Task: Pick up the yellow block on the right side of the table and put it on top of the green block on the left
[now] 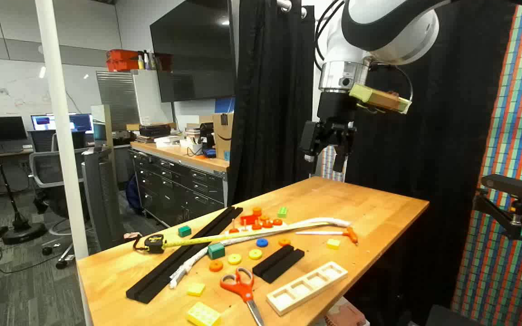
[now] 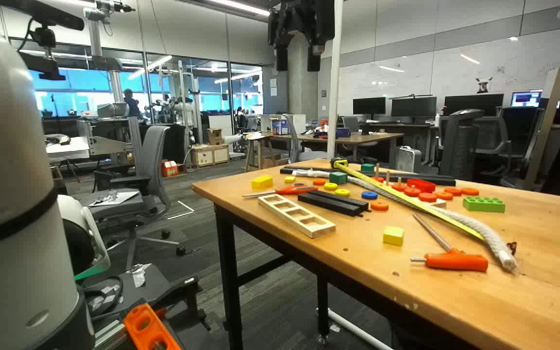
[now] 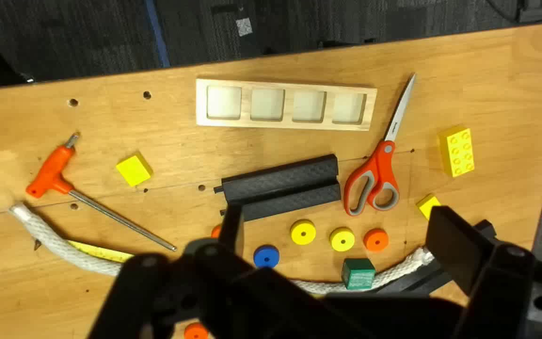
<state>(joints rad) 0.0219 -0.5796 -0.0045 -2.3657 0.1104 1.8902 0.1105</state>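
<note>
A small plain yellow block point(image 1: 333, 244) lies near the table edge on the right; it also shows in an exterior view point(image 2: 393, 236) and in the wrist view point(image 3: 134, 169). A second plain yellow block point(image 1: 196, 289) lies farther left, partly behind a finger in the wrist view point(image 3: 427, 205). A dark green block point(image 1: 216, 251) sits by the white rope; it also shows in the wrist view point(image 3: 358, 274). Another dark green block point(image 1: 185, 231) is near the far edge. My gripper point(image 1: 324, 163) is open and empty, high above the table; its fingers point(image 3: 337, 221) are wide apart.
Scissors point(image 3: 379, 174), a wooden tray point(image 3: 285, 125), a black grooved piece point(image 3: 280, 186), a T-handle tool point(image 3: 51, 174) and a yellow studded brick point(image 3: 459, 151) lie around. A tape measure point(image 1: 154, 243), a long black rail point(image 1: 145, 290) and a light green studded brick point(image 2: 484, 204) are also there.
</note>
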